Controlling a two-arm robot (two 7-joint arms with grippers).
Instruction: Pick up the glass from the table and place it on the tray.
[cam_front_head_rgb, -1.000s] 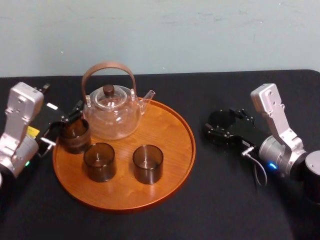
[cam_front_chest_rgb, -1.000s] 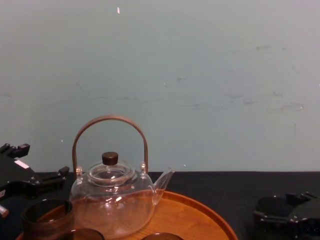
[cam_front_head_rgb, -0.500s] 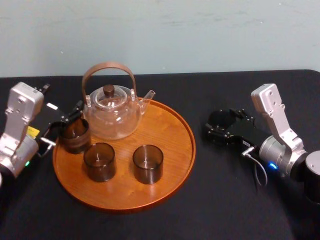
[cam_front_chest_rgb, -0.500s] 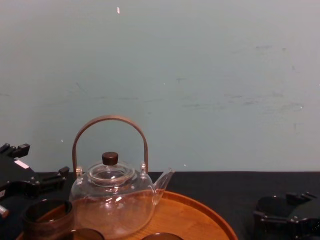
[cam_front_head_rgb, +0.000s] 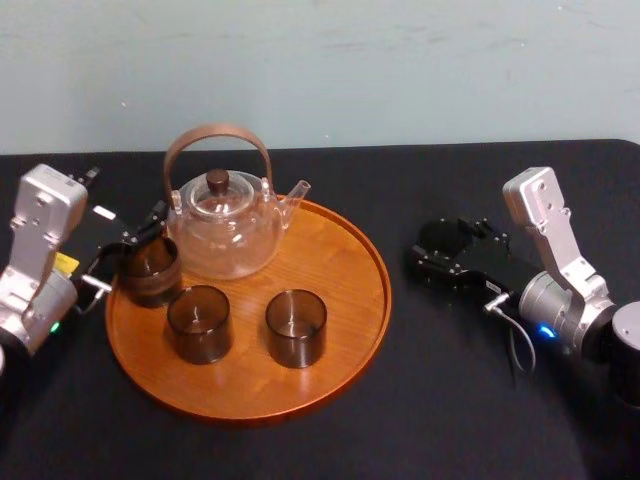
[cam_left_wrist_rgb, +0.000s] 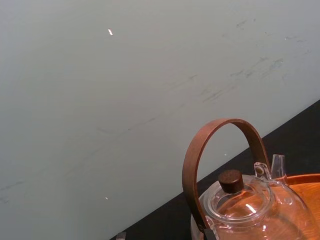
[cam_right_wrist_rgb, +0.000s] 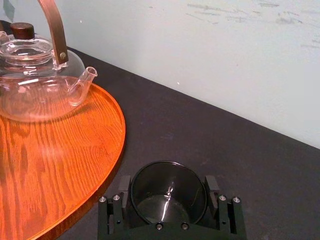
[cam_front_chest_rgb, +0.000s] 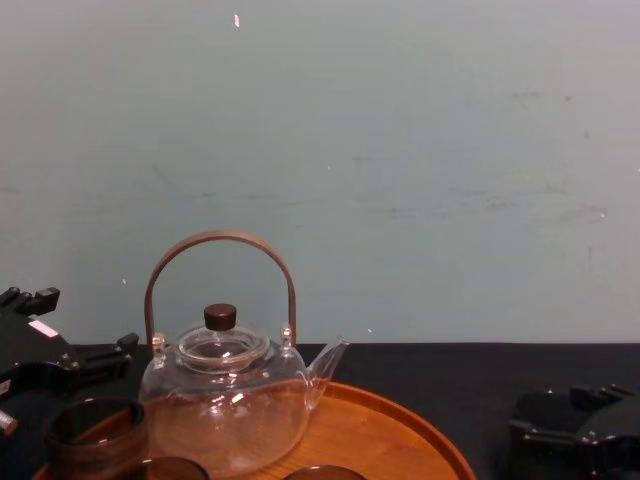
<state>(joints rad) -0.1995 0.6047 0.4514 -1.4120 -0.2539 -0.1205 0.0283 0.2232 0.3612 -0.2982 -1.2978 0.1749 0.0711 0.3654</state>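
Status: dark glass (cam_right_wrist_rgb: 168, 192) gripped beside tray (cam_front_head_rgb: 340, 300)

The black table (cam_front_head_rgb: 330, 440) is recorded bearing the tray, the clear glass teapot (cam_front_head_rgb: 222, 225) seated at its rear. The right gripper (cam_front_head_rgb: 440, 247) is found just right of the tray, clamped on the dark glass's sides. The left gripper (cam_front_head_rgb: 135, 240) is noted at the tray's left edge; it is open and holds nothing.

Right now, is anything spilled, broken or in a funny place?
Nothing spilled or broken. One glass stands off the tray, on the table, in the right gripper; the left gripper flanks another glass on the tray.
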